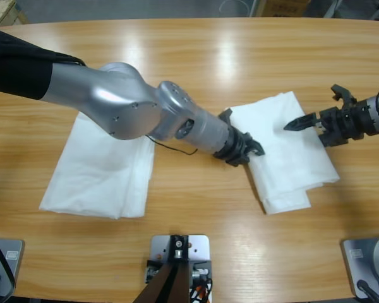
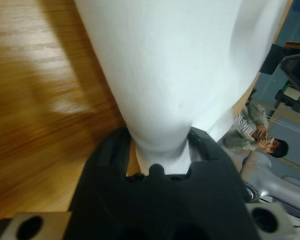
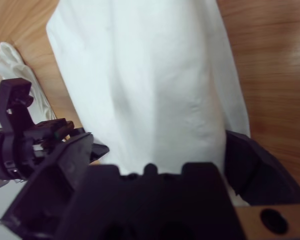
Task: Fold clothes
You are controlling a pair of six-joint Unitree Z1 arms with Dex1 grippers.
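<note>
A folded white T-shirt (image 1: 284, 158) lies right of the table's middle. My left gripper (image 1: 246, 151), on the big silver arm reaching in from the left, is at the shirt's left edge. In the left wrist view the white cloth (image 2: 165, 60) narrows down into my left gripper (image 2: 159, 145), which is shut on it. My right gripper (image 1: 295, 124) comes in from the right edge, its tip over the shirt's middle. In the right wrist view the cloth (image 3: 140, 75) runs between the widely spread jaws of my right gripper (image 3: 160, 155). No lettering shows.
A second white T-shirt (image 1: 101, 167) lies spread at the left, partly under the left arm's elbow. A thin black cable (image 1: 174, 149) hangs beside that arm. Bare wood (image 1: 196, 240) runs along the front. A seated person (image 2: 260, 137) shows far behind.
</note>
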